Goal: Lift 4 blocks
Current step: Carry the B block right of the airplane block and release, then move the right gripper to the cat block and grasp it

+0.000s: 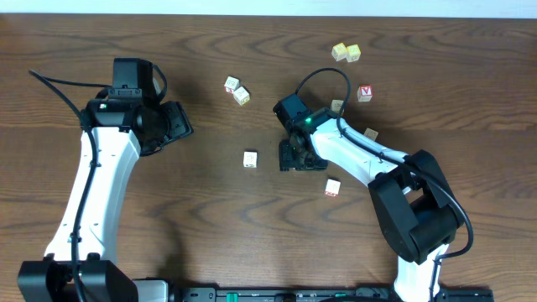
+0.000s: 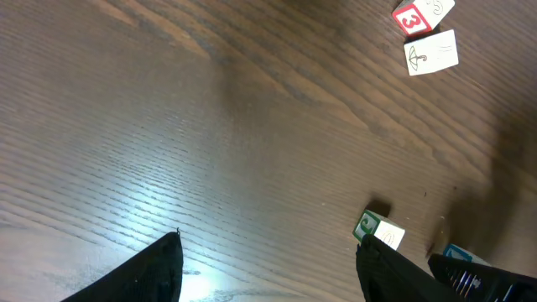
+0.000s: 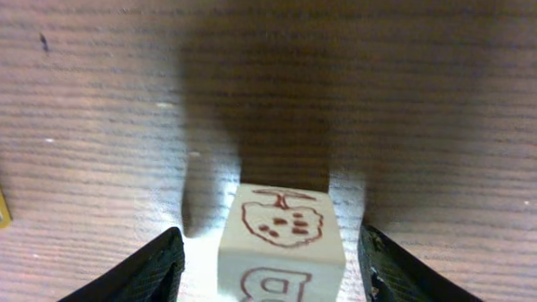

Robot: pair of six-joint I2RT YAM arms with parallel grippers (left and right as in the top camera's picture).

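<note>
arm: right gripper (image 1: 295, 158) — open, jaws straddling one block (image 3: 281, 239), a gap on either side | block: lower centre of the wrist view, faces square to the jaws, apparently resting on the table (image 3: 101, 101) | left gripper (image 2: 267, 247) — open, empty, well apart | judgement: right arm nearer; closing should secure it
</note>
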